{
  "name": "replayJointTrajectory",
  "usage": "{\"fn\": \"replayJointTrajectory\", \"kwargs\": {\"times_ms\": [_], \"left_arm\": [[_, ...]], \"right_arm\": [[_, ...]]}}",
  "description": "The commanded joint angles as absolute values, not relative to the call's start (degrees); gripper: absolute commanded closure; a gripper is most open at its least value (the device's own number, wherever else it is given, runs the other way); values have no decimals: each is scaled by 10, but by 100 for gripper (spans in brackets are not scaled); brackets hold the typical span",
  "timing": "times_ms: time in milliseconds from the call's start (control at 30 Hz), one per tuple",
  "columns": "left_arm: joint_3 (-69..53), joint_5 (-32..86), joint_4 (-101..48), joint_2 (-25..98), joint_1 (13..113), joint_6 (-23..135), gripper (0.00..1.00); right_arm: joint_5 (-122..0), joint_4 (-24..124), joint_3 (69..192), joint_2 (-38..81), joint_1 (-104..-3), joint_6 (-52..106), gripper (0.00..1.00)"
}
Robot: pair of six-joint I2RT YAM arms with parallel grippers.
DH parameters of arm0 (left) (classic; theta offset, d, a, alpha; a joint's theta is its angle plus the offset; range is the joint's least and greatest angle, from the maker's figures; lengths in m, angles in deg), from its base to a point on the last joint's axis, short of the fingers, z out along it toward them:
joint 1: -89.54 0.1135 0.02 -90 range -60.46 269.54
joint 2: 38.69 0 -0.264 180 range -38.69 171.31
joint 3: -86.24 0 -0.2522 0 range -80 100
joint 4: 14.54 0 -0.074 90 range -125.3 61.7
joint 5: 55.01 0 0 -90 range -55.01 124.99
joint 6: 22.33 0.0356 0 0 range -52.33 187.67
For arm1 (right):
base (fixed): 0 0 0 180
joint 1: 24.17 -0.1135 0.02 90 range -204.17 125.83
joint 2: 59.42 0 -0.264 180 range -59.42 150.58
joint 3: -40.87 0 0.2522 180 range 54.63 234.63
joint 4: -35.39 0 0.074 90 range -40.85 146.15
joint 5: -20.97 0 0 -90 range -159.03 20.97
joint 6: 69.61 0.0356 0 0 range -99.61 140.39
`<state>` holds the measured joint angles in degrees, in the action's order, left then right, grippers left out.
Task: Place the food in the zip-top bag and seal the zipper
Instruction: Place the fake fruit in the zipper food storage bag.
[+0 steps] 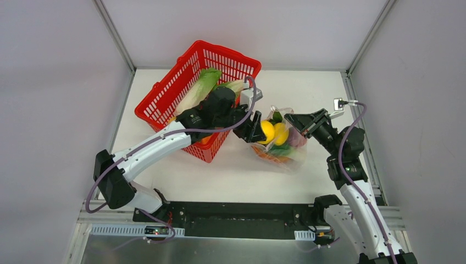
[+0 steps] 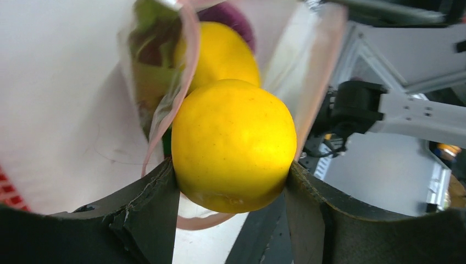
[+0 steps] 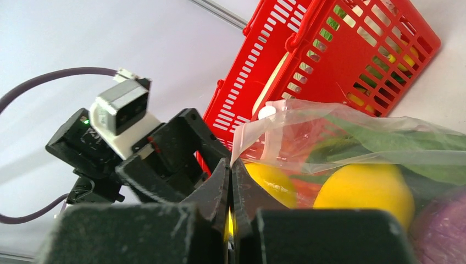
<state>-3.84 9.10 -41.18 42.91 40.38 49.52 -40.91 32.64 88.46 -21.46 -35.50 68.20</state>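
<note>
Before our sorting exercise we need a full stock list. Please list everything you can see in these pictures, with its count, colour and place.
red basket: one, red mesh, far left part of the table
bok choy: two, green-white, lying in the basket
zip-top bag: one, clear, right of the basket, mouth open
zipper: one, pinkish strip, along the bag's mouth
held lemon: one, yellow, at the bag's mouth
second lemon: one, yellow, inside the bag
green leaves: count unclear, green, inside the bag
purple item: one, purple, inside the bag, kind unclear
table: one, white, under everything
left gripper: one, black, closed on the held lemon
right gripper: one, black, shut on the bag's edge
</note>
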Motion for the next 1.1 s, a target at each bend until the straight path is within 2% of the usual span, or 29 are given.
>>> {"fn": "replayJointTrajectory", "kwargs": {"times_ms": [0,233,367,833,933,1067], "left_arm": [[-22,192,-448,432,401,519,65],[2,184,-441,455,397,513,58],[31,149,-457,478,382,524,49],[115,173,-623,555,363,567,40],[112,168,-618,559,363,566,38],[112,149,-601,565,362,564,30]], "right_arm": [[-392,263,897,-227,-352,687,100],[-383,251,897,-232,-352,690,100],[-382,241,894,-226,-352,702,100],[-445,213,870,-246,-352,730,100],[-446,210,875,-244,-352,730,100],[-446,207,876,-243,-352,733,100]]}}
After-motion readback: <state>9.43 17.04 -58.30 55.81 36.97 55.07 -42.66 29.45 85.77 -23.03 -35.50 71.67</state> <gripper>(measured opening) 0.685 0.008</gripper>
